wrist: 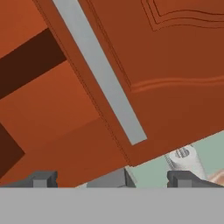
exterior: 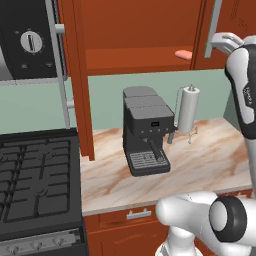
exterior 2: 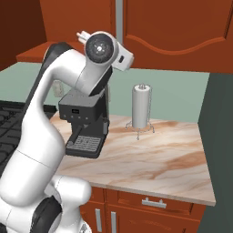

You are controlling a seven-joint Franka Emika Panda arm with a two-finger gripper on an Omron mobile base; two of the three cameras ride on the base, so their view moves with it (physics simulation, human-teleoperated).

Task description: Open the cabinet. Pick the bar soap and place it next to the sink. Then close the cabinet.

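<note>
The gripper (wrist: pixel 111 178) hung open, empty, just under the right door's handle (wrist: pixel 99 72). The soap (exterior: pixel 183 54) sat on the shelf. A hasty reach could clip that door edge.

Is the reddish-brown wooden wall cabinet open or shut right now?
Partly open: the reddish-brown wooden wall cabinet's left door is swung out, baring the shelf with the salmon-pink bar soap.

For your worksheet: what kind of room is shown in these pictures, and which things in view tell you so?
A rendered kitchen, most likely. A gas stove stands beside a marble-look counter that carries a coffee machine and a paper-towel roll, with a reddish-brown wall cabinet above.
</note>
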